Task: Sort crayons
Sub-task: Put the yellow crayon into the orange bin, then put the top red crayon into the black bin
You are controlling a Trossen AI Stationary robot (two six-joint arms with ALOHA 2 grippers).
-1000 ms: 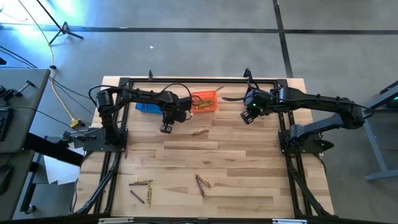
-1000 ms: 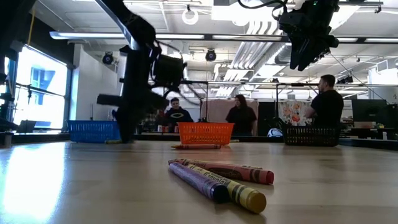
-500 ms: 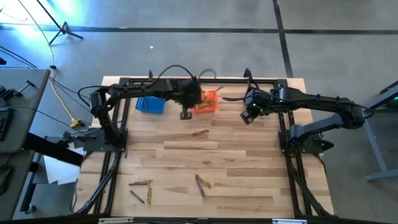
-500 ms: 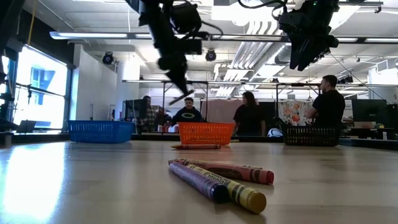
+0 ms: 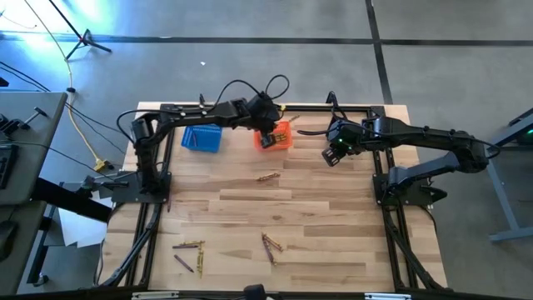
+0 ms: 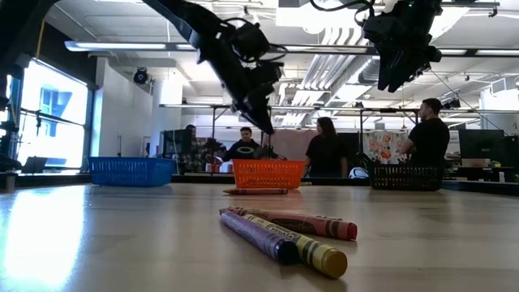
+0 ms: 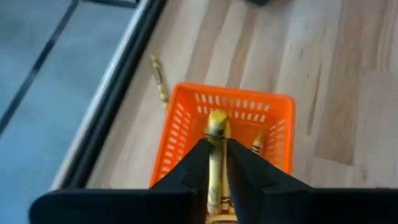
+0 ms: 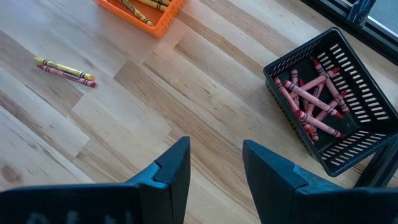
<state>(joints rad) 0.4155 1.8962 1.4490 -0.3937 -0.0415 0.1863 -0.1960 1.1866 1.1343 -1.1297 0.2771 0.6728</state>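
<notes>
While the left end effector [image 7: 216, 163] grasps a yellow crayon [image 7: 216, 149] above the orange basket [image 7: 180, 115], release is due; the right end effector [image 8: 214, 163] hangs released.

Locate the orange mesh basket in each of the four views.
High view: orange mesh basket at the table's far edge, under the left gripper.
Low view: centre, far back.
Left wrist view: centre.
Right wrist view: upper edge.
Shared landmark: the yellow crayons inside it.
</notes>
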